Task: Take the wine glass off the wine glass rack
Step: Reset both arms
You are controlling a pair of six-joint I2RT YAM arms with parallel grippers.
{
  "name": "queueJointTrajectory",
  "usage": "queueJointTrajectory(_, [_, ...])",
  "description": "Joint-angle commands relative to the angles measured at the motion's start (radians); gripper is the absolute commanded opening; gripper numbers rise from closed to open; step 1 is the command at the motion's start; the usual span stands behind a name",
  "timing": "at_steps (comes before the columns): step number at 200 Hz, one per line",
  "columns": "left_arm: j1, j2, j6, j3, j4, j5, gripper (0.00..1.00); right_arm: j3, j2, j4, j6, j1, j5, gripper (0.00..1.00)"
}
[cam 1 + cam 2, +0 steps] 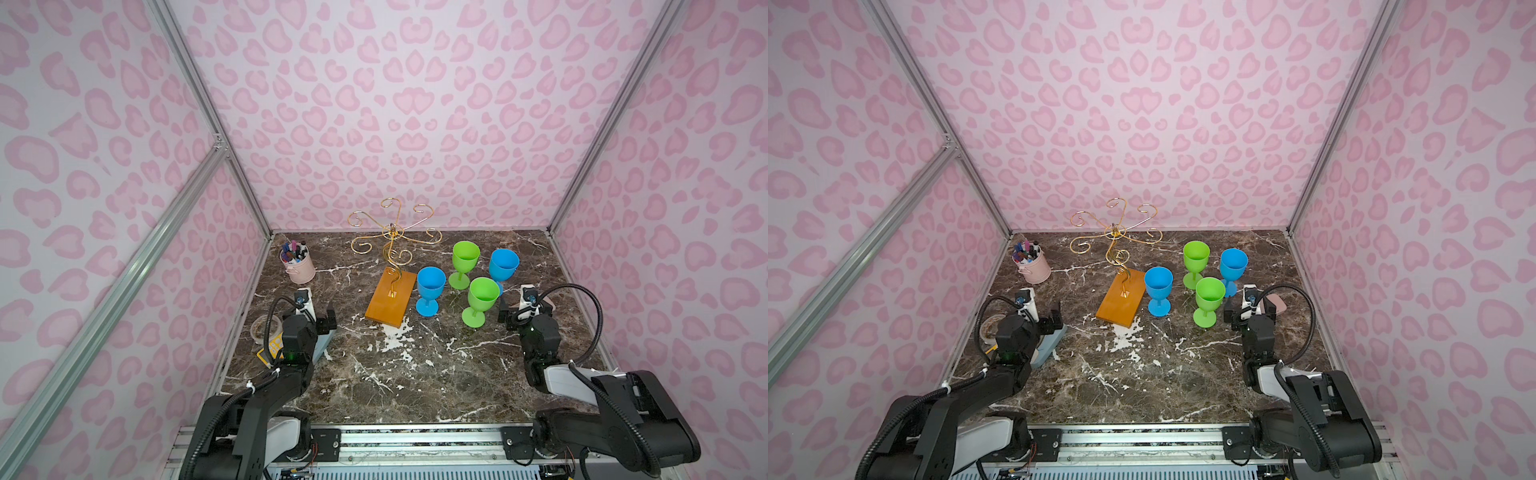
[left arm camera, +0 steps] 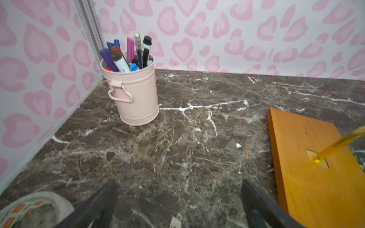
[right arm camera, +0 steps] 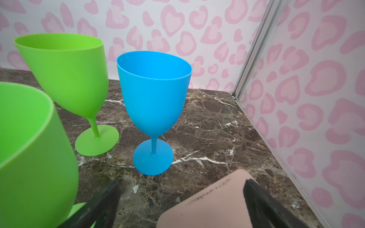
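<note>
Pink heart-print walls box in a dark marbled desk. The left pincer (image 2: 178, 194) stands wide open over bare marble and holds nothing. The wooden base of the wine glass rack (image 2: 308, 163) lies just beside one of its jaws, and a pink pen bucket (image 2: 136, 94) stands farther off. The right pincer (image 3: 181, 195) gapes just as wide and is also empty, hanging over a pink pad (image 3: 213, 201). The near green wine glass (image 3: 29, 158) is close by one jaw.

No glass hangs on the rack. All four stand upright on the desk to its right: near blue (image 1: 431, 284), far green (image 1: 465, 257), far blue (image 1: 503, 264) and near green (image 1: 483, 295). The task looks not yet begun.

These glasses are top-heavy on thin stems, so a careless sideways swing of the right arm could topple the near green one into its neighbours. A nudge from the left jaw could skid the rack.

Only the top views show the bare scroll arms. The left wrist view shows just the base and the foot of the stem.
</note>
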Motion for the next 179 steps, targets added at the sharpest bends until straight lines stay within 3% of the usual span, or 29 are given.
queueJointTrajectory(1, [0.012, 0.015, 0.044, -0.002, 0.108, 0.016, 0.98, -0.004, 0.029, 0.086, 0.002, 0.000, -0.001, 0.99])
queueJointTrajectory(22, [0.053, 0.039, 0.046, -0.024, 0.192, 0.057, 0.98, -0.014, 0.040, 0.107, 0.003, 0.001, 0.000, 0.99])
queueJointTrajectory(49, [0.104, 0.181, 0.017, -0.006, 0.299, 0.106, 0.99, -0.010, 0.037, 0.106, 0.003, -0.004, -0.002, 0.99])
queueJointTrajectory(104, [0.126, 0.255, 0.013, 0.065, 0.240, 0.161, 0.99, -0.020, 0.067, 0.145, 0.014, -0.013, -0.011, 0.99])
queueJointTrajectory(122, [0.126, 0.256, -0.019, 0.071, 0.225, 0.084, 0.98, -0.022, 0.101, 0.183, 0.014, -0.013, -0.009, 0.99])
queueJointTrajectory(130, [0.126, 0.258, -0.052, 0.085, 0.202, -0.006, 0.99, -0.024, 0.109, 0.195, 0.015, -0.014, -0.007, 0.99])
queueJointTrajectory(146, [0.117, 0.253, -0.052, 0.064, 0.234, -0.024, 1.00, -0.026, 0.110, 0.195, 0.015, -0.015, -0.007, 0.99])
queueJointTrajectory(179, [0.070, 0.258, -0.049, 0.087, 0.200, -0.177, 0.98, -0.024, 0.109, 0.193, 0.019, -0.016, -0.004, 0.99])
